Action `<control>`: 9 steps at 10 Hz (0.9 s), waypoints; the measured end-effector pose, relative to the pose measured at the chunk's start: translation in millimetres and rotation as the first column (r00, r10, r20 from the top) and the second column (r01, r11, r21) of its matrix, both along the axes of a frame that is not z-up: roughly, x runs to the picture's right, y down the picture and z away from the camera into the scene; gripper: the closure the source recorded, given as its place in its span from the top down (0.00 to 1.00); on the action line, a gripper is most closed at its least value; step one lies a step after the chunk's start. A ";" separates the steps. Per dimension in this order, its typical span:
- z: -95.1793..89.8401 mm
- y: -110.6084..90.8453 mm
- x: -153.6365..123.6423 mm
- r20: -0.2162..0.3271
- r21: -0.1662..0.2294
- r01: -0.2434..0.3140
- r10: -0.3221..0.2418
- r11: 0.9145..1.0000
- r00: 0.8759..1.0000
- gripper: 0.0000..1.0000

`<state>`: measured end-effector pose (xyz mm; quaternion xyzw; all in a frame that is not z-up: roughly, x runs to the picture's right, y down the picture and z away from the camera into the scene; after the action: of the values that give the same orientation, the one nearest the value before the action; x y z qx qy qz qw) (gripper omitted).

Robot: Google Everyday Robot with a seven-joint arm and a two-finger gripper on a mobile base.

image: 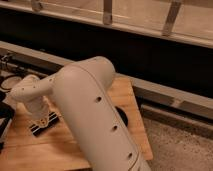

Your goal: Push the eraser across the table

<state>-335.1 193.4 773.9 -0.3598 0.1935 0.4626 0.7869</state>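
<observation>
The eraser [42,125], a small flat black block with a pale stripe, lies on the left part of the light-brown wooden table [134,105]. My gripper [44,119] hangs from the white wrist right over it and is clear of its top. The thick white arm [95,115] crosses the middle of the view and hides much of the tabletop.
A black round disc [123,118] lies on the table, half hidden behind the arm. A dark object [5,113] sits at the table's left edge, with a round pale item [12,83] behind it. Grey speckled floor [180,150] lies to the right, past a low ledge.
</observation>
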 end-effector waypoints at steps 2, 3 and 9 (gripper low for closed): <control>5.7 11.1 -1.0 0.003 -0.004 0.018 -0.018 1.000 1.000 0.00; 8.1 15.0 -2.0 0.004 -0.006 0.023 -0.023 1.000 1.000 0.00; 8.0 25.0 5.2 0.008 -0.014 0.068 -0.068 0.998 0.998 0.00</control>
<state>-329.9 218.4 782.0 -0.3604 0.2061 0.4329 0.8001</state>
